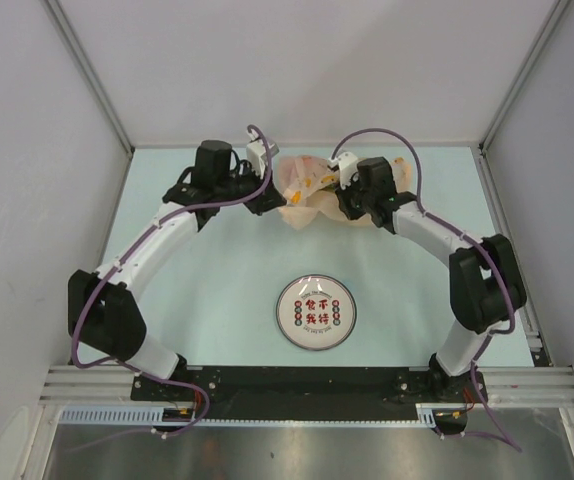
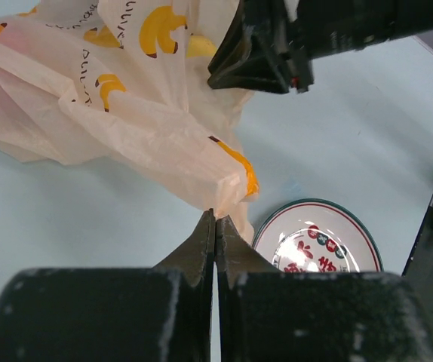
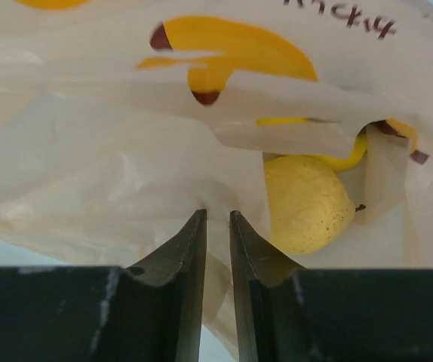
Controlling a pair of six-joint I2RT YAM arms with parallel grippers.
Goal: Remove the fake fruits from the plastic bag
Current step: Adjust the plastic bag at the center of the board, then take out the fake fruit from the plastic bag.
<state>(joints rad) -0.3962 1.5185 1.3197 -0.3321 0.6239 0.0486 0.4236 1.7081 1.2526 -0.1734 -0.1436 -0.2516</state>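
Note:
The plastic bag (image 1: 307, 192), pale orange with printed bananas, lies crumpled at the far middle of the table between both grippers. My left gripper (image 1: 268, 204) is shut on a lower fold of the bag (image 2: 126, 113), pinched at its tips (image 2: 216, 217). My right gripper (image 1: 345, 188) is part open at a fold of bag film (image 3: 88, 166), a thin gap showing between its tips (image 3: 216, 215). Inside the bag's opening a round yellow lemon (image 3: 307, 204) shows, with a thin curved yellow piece (image 3: 346, 160) behind it. The other fruits are hidden.
A round white plate (image 1: 315, 312) with red characters lies on the table nearer the arm bases; it also shows in the left wrist view (image 2: 316, 243). The right arm's black wrist (image 2: 277, 45) hangs above the bag. Grey walls enclose the table.

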